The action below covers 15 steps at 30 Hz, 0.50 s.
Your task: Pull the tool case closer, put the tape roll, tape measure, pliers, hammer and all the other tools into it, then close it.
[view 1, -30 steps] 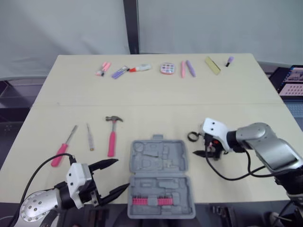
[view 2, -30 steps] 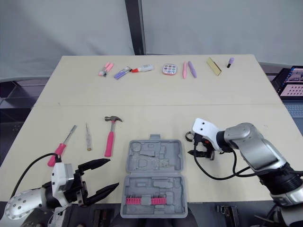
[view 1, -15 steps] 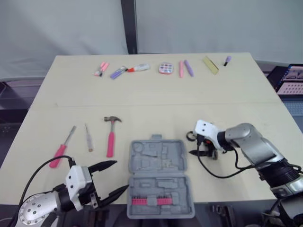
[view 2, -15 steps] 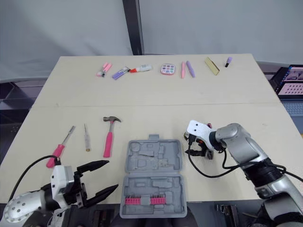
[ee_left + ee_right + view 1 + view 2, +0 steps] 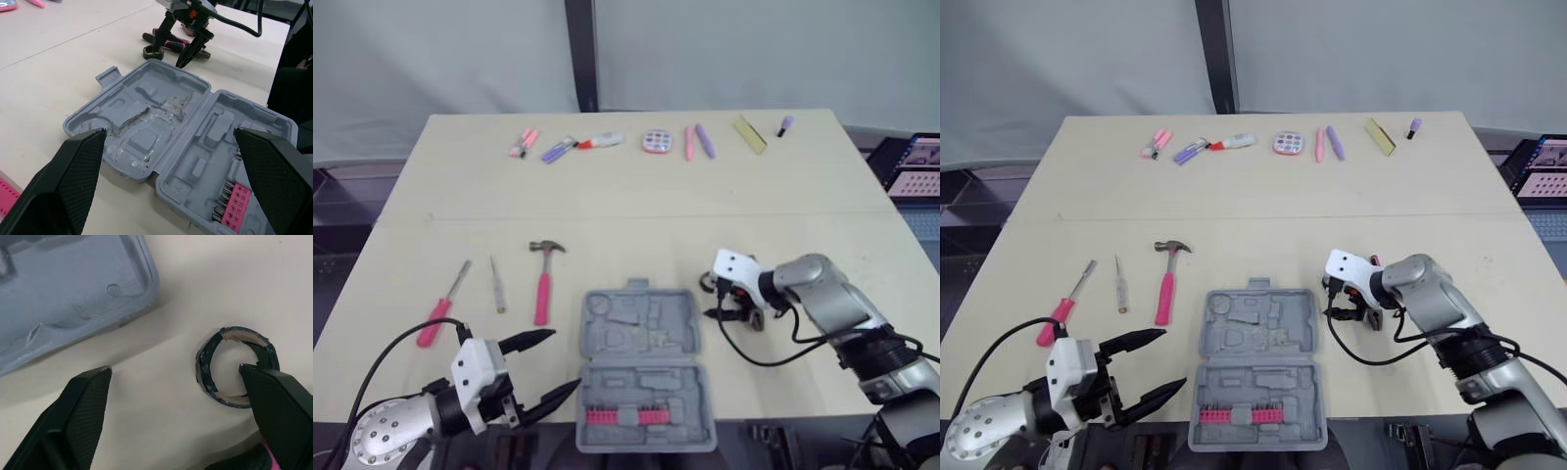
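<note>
The tool case (image 5: 644, 362) lies open at the near edge of the table (image 5: 803, 196), between the two arms, so it looks already drawn in for loading. The right gripper (image 5: 174, 367) hovers low with its fingers spread over the tape roll (image 5: 204, 368), which lies flat just beside the case's corner. One fingertip sits over the ring, likely lining up a pinch on its wall. The pliers (image 5: 173, 42) lie just beyond the roll. The left gripper (image 5: 558, 364) hangs beside the case with its fingers parted, probably to steady it. The hammer (image 5: 544, 284) lies outside the case.
</note>
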Available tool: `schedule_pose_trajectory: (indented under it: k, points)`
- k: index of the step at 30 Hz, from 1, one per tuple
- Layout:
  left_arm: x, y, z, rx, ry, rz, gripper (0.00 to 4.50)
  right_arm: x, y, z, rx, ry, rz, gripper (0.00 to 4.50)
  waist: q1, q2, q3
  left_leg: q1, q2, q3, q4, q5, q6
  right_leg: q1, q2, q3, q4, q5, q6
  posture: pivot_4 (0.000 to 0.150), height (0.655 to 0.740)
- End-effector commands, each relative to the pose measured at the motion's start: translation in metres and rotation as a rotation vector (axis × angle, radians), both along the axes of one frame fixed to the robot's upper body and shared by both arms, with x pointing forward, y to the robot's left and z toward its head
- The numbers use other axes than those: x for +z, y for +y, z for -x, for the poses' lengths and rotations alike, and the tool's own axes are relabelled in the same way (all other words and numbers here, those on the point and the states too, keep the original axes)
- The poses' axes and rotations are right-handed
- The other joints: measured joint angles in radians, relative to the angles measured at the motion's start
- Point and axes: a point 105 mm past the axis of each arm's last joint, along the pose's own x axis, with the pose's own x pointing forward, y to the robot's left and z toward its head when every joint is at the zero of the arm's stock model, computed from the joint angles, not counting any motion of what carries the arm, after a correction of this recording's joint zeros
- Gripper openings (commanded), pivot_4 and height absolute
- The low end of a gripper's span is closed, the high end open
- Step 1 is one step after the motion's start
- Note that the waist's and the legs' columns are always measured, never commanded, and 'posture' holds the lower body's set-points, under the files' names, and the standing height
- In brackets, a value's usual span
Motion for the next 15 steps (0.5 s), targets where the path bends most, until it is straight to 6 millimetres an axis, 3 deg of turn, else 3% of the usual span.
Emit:
schedule_pose_trajectory:
  k: [1, 5, 7, 15]
  points:
    - [0.008, -0.004, 0.002, -0.012, -0.031, 0.001, 4.5, 0.005, 0.005, 0.0, 0.035, -0.019, 0.006, 2.68, 0.0, 0.0, 0.0, 0.0, 0.0, 0.0, 0.0, 0.0, 0.0, 0.0, 0.0, 0.0, 0.0, 0.0, 0.0, 0.15, 0.74]
    - [0.009, -0.005, 0.001, -0.009, -0.029, 0.006, 4.5, 0.004, 0.006, -0.001, 0.037, -0.019, 0.007, 0.66, 0.0, 0.0, 0.0, 0.0, 0.0, 0.0, 0.0, 0.0, 0.0, 0.0, 0.0, 0.0, 0.0, 0.0, 0.0, 0.15, 0.74]
    - [0.009, -0.005, 0.001, -0.01, -0.027, 0.007, 4.5, 0.004, 0.006, -0.001, 0.037, -0.019, 0.008, 0.07, 0.0, 0.0, 0.0, 0.0, 0.0, 0.0, 0.0, 0.0, 0.0, 0.0, 0.0, 0.0, 0.0, 0.0, 0.0, 0.15, 0.74]
    - [0.02, -0.013, -0.004, -0.024, -0.037, 0.037, 4.5, 0.01, 0.0, -0.001, 0.024, -0.042, 0.019, 0.07, -0.001, 0.0, 0.0, 0.0, 0.0, 0.0, 0.0, 0.0, 0.0, 0.0, 0.0, 0.0, 0.0, 0.0, 0.0, 0.15, 0.74]
